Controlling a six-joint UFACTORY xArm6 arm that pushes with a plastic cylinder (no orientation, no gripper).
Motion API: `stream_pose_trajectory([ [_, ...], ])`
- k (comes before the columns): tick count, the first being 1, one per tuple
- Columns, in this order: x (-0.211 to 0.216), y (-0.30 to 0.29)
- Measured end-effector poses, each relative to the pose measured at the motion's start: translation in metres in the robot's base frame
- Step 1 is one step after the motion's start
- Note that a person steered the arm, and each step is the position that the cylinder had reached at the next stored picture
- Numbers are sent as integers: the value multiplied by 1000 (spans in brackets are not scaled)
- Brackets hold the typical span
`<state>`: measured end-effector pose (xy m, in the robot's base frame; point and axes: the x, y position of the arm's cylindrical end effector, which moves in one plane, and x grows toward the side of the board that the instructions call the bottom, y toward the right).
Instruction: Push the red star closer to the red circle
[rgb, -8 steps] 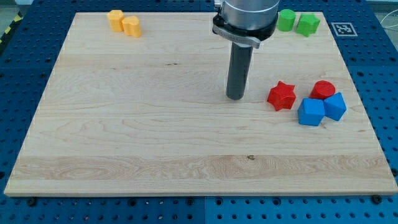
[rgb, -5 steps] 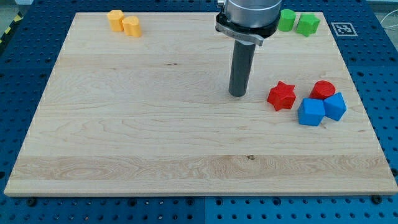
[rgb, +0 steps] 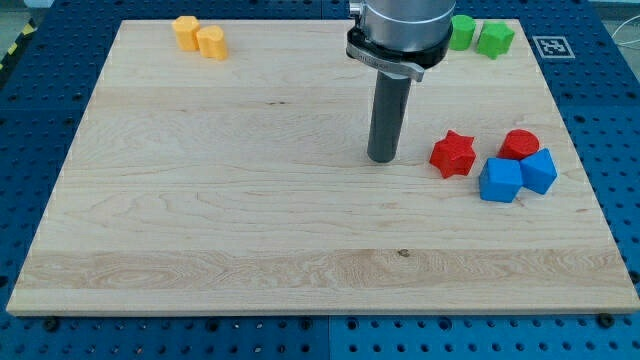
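Observation:
The red star (rgb: 453, 154) lies on the wooden board (rgb: 250, 220) at the view's right. The red circle (rgb: 519, 144) lies a short way to its right, apart from it. My tip (rgb: 381, 158) rests on the board to the left of the red star, with a clear gap between them. The rod rises straight up to the arm's grey head at the view's top.
Two blue blocks (rgb: 500, 181) (rgb: 539, 171) sit just below the red circle, touching each other. Two green blocks (rgb: 460, 32) (rgb: 494, 39) stand at the top right. Two yellow blocks (rgb: 186, 31) (rgb: 211, 43) stand at the top left.
My tip shifted slightly right and up, then came back down a little. No block has moved.

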<state>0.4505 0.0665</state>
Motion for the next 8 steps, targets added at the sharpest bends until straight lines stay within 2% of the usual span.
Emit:
stream_pose_trajectory([
  [8, -2, 73],
])
